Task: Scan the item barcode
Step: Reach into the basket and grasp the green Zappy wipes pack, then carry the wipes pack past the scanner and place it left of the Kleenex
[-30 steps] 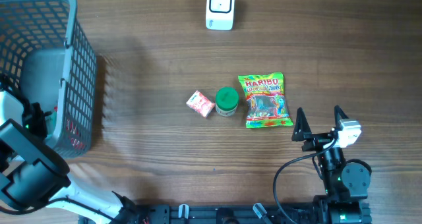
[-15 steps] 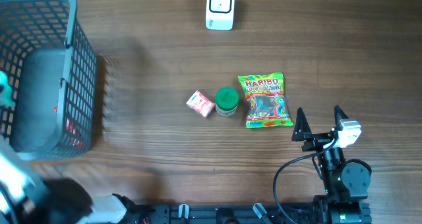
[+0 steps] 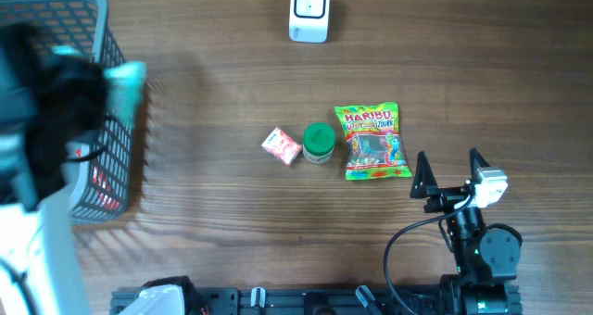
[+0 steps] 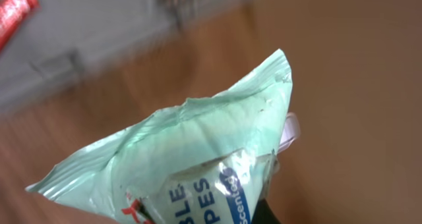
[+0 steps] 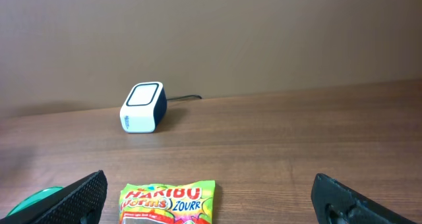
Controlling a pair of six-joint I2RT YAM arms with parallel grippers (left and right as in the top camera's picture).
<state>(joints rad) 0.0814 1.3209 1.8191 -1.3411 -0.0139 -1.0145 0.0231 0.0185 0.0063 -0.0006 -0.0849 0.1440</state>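
**Left arm.** Your left arm is raised at the desk's left edge, over the grey mesh basket (image 3: 113,171), and shows blurred in the overhead view. Your left tool (image 3: 97,85) is clamped narrow on a mint-green wipes packet (image 4: 198,151). The packet sits tilted, one corner uppermost, with its printed label facing the wrist camera. It hangs above the basket's right rim, well apart from the barcode scanner (image 3: 309,11).

**Right arm.** Low at the near right of the desk. Your right tool (image 3: 448,170) is spread wide with nothing between its fingers, and it points toward the far edge.

**Edges and room.**
- The scanner stands at the far edge, centre.
- A row lies mid-desk: a small pink-and-white packet (image 3: 281,146), a green-lidded jar (image 3: 319,142) and a Haribo bag (image 3: 372,141).
- The jar is just beside both neighbours, and the bag lies just ahead of your right tool.
- Bare wood runs between the basket and this row, and between the row and the scanner.
- A red packet (image 4: 13,13) lies inside the basket.

**Surface and room.** A brown wood-grain desk (image 3: 222,222), with a plain brown wall (image 5: 264,33) behind the scanner.
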